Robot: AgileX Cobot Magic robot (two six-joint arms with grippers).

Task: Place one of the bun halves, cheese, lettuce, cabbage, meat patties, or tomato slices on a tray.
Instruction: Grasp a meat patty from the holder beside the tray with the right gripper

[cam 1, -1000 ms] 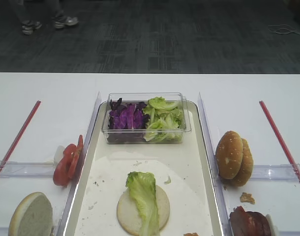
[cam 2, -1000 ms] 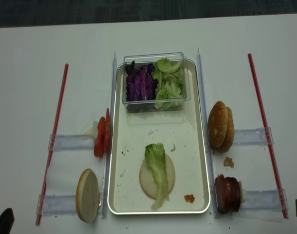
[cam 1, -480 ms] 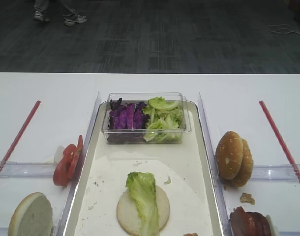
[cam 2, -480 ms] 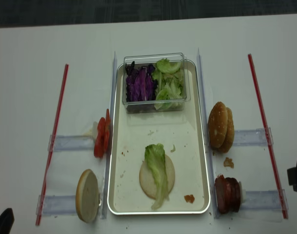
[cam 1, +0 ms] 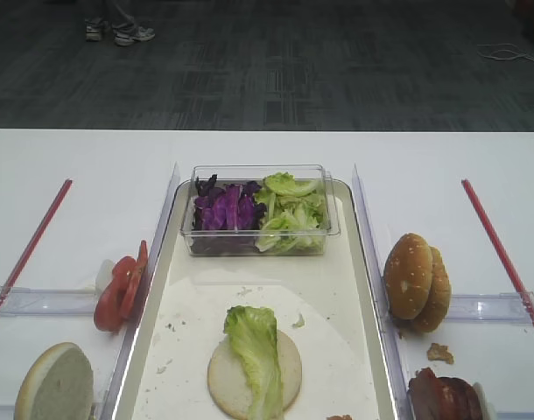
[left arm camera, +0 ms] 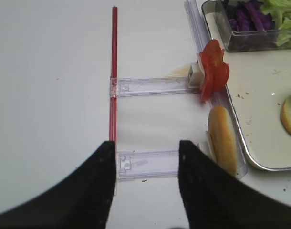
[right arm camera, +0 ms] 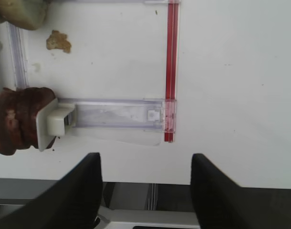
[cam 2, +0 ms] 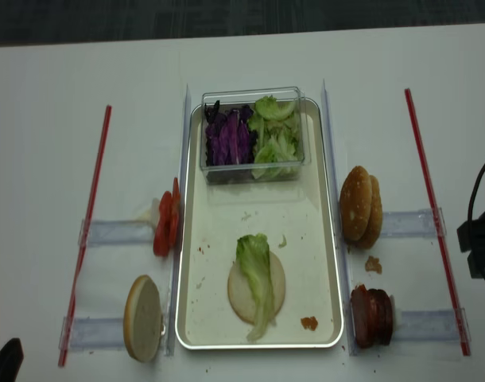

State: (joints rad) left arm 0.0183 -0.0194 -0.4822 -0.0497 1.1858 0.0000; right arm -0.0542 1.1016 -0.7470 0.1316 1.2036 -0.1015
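Dark-red meat patties (right arm camera: 19, 119) stand on edge, probably stacked, left of the empty, part-open right hand (right arm camera: 145, 183), the nearer one.

A lab or test room set up as a mock burger station, not a working kitchen; a plain white table (cam 1: 74, 166) stands on dark grey office carpet (cam 1: 276, 61), with a bystander's sneakers (cam 1: 118, 33) at the far edge; red strips (cam 2: 90, 215) and clear plastic rails (cam 2: 115, 232) fixed to the tabletop mark out ingredient stations beside a cream tray (cam 2: 226, 326); a black cable (cam 2: 477, 207) and robot hardware intrude at the right edge
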